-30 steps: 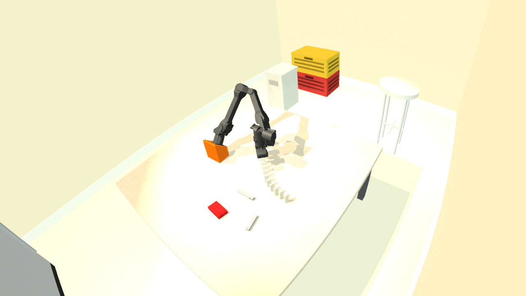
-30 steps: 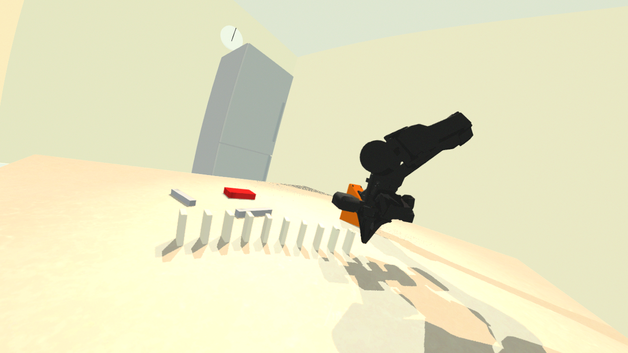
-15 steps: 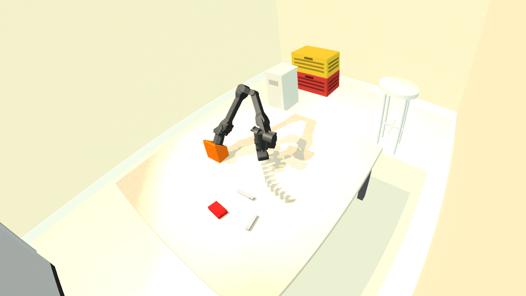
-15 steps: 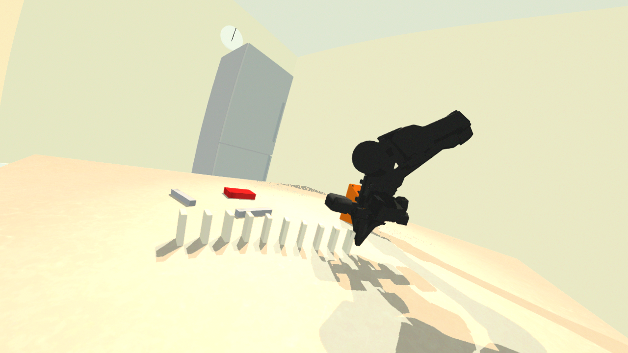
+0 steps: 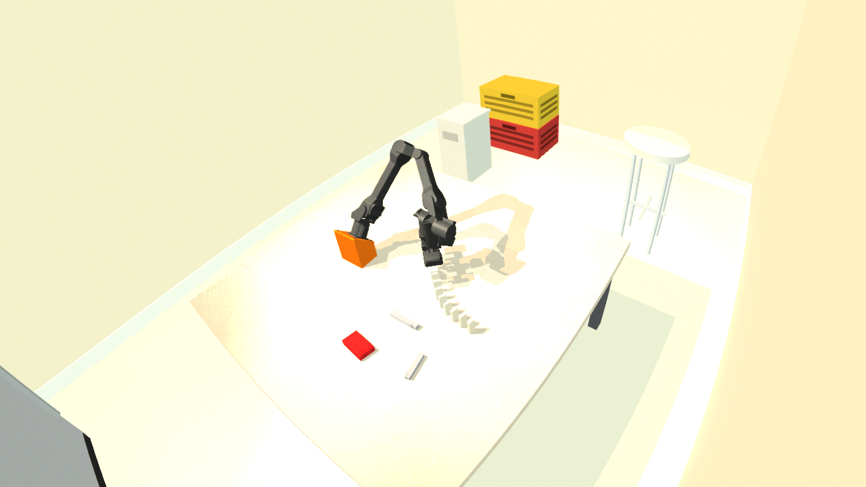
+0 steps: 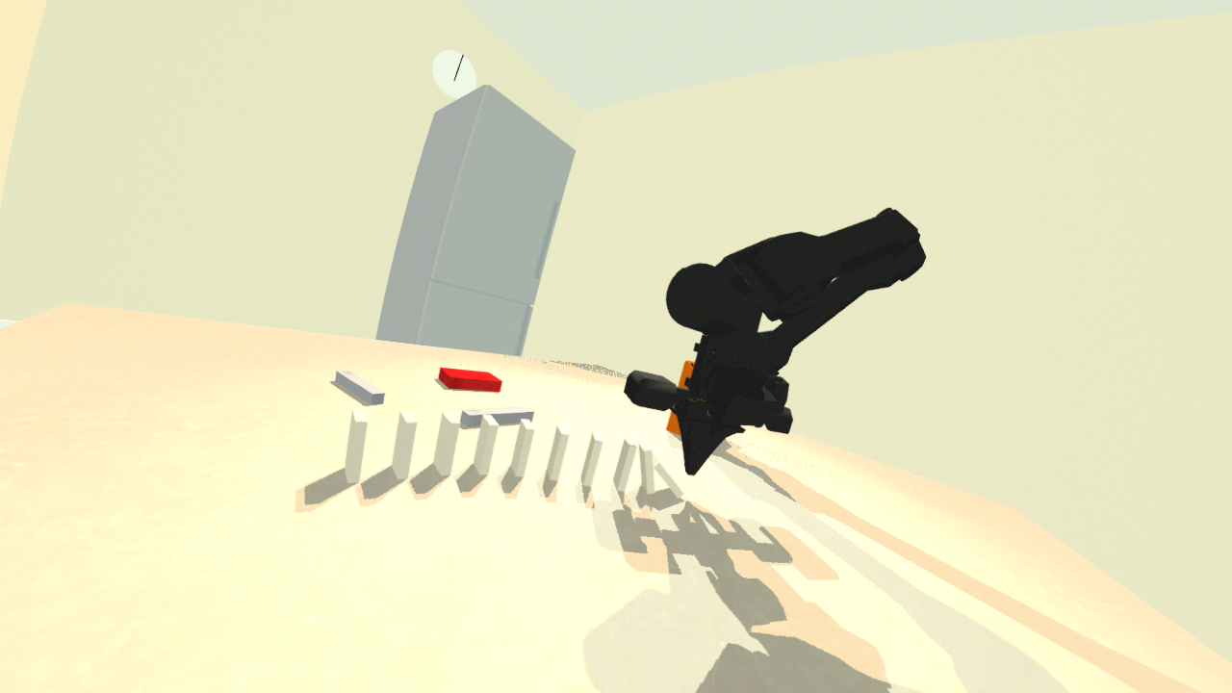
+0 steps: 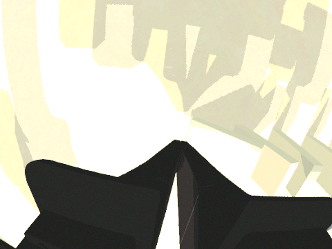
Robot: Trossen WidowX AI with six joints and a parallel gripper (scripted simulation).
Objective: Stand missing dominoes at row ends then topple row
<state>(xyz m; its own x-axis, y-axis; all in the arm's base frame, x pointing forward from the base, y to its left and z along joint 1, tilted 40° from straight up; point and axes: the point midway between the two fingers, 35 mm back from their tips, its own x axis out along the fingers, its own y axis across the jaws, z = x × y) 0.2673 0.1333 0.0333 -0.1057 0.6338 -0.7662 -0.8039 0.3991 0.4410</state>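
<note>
My gripper (image 5: 433, 262) (image 6: 689, 471) (image 7: 179, 146) is shut and empty, low at the arm-side end of the curved row of cream dominoes. The end domino (image 6: 668, 481) (image 7: 228, 132) leans steeply toward the row beside the fingertips; whether they touch it is unclear. The domino beside it (image 6: 647, 470) also tips away from the gripper. At the far end a domino (image 5: 471, 326) (image 6: 355, 448) stands upright, with several others standing between. Two loose pale dominoes lie flat off the row, one (image 5: 404, 320) (image 6: 503, 417) nearer it and one (image 5: 415, 365) (image 6: 359, 387) farther away.
A red block (image 5: 358, 345) (image 6: 469, 379) lies flat near the loose dominoes. An orange wedge-shaped block (image 5: 356, 249) (image 6: 675, 422) is at the arm's base. A white stool (image 5: 657, 145), a white cabinet (image 5: 463, 145) and stacked crates (image 5: 517, 115) stand beyond the table.
</note>
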